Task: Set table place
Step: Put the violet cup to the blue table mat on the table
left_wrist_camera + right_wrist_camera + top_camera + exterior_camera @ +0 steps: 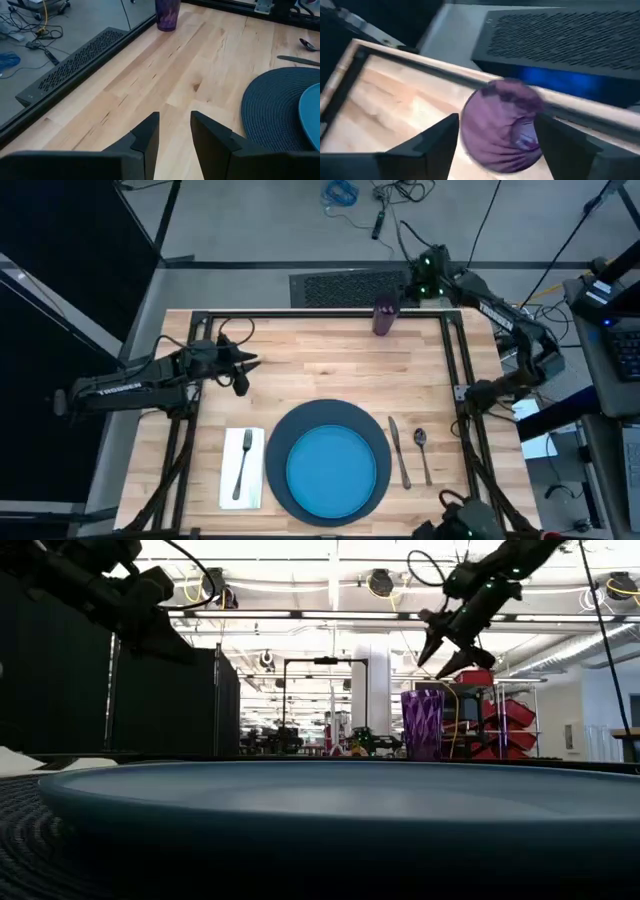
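cutlery: we count one metal fork (241, 463), knife (398, 451), spoon (422, 448)
cup (384, 317): one, faceted purple
plate (331, 469): one, round, blue
grippers: right (447, 650) spread above cup; left (175, 131) spread, empty

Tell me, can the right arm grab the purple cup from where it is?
Probably yes. The right gripper hangs open just above the purple cup, which stands alone at the table's far edge with nothing in the way.
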`<action>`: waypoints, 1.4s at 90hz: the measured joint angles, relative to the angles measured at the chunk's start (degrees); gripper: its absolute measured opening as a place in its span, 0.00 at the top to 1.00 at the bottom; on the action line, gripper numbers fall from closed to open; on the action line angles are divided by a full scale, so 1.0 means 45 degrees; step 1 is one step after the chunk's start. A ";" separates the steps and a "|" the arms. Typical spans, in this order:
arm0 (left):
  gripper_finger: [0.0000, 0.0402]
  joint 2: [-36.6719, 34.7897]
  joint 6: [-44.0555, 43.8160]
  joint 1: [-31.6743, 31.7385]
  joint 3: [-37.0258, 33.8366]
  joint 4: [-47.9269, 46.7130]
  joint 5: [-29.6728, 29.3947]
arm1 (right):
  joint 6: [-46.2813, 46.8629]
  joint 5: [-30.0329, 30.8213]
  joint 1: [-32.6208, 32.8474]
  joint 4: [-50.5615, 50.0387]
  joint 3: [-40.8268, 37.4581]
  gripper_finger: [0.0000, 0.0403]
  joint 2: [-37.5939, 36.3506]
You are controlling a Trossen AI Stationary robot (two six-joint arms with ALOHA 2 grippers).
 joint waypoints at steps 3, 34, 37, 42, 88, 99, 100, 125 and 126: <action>0.76 -0.0002 -0.0002 0.0000 0.0000 0.0000 0.0000 | -0.0116 0.0267 0.0002 -0.0373 0.0474 0.37 0.0266; 0.76 -0.0001 -0.0031 0.0000 0.0000 -0.0046 -0.0049 | -0.0864 0.0595 0.0146 -0.3649 0.1892 0.37 0.3039; 0.76 0.0001 -0.0031 0.0000 0.0000 -0.0044 -0.0049 | -0.0954 0.0588 0.0156 -0.3656 0.1892 0.37 0.3304; 0.76 0.0002 -0.0099 0.0000 0.0000 -0.0044 -0.0049 | -0.1033 0.0585 0.0229 -0.3637 0.1894 0.37 0.3721; 0.76 0.0002 -0.0118 0.0000 0.0000 0.0167 -0.0049 | -0.2728 0.0659 0.1222 -0.4620 0.2457 0.99 0.5194; 0.76 0.0002 -0.0113 0.0000 0.0000 0.0175 -0.0049 | -0.2546 0.0974 0.1985 -0.6047 0.3894 1.00 0.4527; 0.76 0.0002 -0.0113 0.0000 0.0000 0.0175 -0.0052 | -0.2525 0.1017 0.2082 -0.6164 0.4041 1.00 0.4441; 0.76 0.0002 -0.0113 0.0000 0.0000 0.0164 -0.0048 | -0.0976 0.1664 0.5822 -0.7827 0.6829 1.00 0.3383; 0.76 0.0002 -0.0113 0.0000 0.0000 0.0161 -0.0046 | -0.0894 0.1658 0.5982 -0.7836 0.6888 1.00 0.3381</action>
